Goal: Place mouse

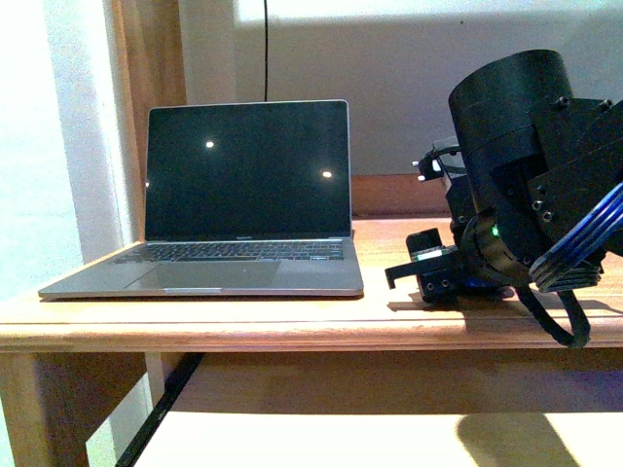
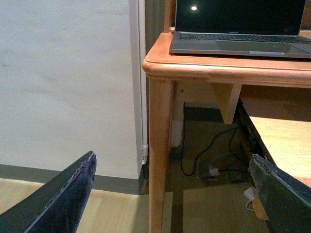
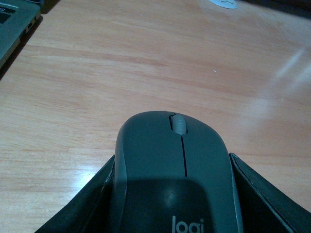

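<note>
Right gripper (image 3: 173, 201): clamped on dark grey domed plastic mouse (image 3: 165, 155).
Location: at surface of light wooden desk (image 3: 146, 63), right of open silver laptop (image 1: 248, 185).
Left gripper (image 2: 172, 162): spread wide, empty.

The mouse (image 3: 172, 170) runs past the picture's edge in the right wrist view, as does the white disc (image 3: 224, 3); in the front view the right arm (image 1: 526, 165) mostly hides the mouse.

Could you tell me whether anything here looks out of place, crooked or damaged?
Nothing stands out. The laptop sits open and square on the desk, the mouse sits level in the right gripper, and nothing is spilled or broken. Only the cables under the desk look loose.
</note>
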Available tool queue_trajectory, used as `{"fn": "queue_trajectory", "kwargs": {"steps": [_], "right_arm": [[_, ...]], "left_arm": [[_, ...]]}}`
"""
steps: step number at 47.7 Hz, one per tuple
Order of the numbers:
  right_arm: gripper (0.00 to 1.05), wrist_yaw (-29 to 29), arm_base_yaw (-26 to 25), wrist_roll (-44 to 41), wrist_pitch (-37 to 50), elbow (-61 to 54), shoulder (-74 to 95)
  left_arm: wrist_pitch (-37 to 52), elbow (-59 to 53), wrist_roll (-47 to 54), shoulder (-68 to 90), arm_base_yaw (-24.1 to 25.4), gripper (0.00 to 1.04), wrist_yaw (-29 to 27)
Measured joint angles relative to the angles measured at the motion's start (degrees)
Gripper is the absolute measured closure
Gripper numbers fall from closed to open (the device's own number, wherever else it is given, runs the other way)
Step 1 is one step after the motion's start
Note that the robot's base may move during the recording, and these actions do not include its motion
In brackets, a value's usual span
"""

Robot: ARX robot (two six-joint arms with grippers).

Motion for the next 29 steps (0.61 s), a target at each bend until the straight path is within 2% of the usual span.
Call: {"fn": "queue_trajectory", "kwargs": {"steps": [11,21,25,29], "right_arm": [[0.46,1.0,0.2,0.0,0.0,0.9,0.9],[0.07,-1.0,-0.1,0.0,2.2,0.9,1.0],[0.08,-4.3,-0.9,0.7,2.4,0.1,-0.2],[0.07,-10.2,-2.8,2.0,3.5,-3.7,-5.2]], "left_arm": [[0.0,0.0,0.0,0.0,0.0,0.08,0.0],[0.0,0.0,0.0,0.0,0.0,0.08,0.0],[0.0,0.0,0.0,0.0,0.0,0.08,0.0],[0.0,0.0,0.0,0.0,0.0,0.08,0.0]]}}
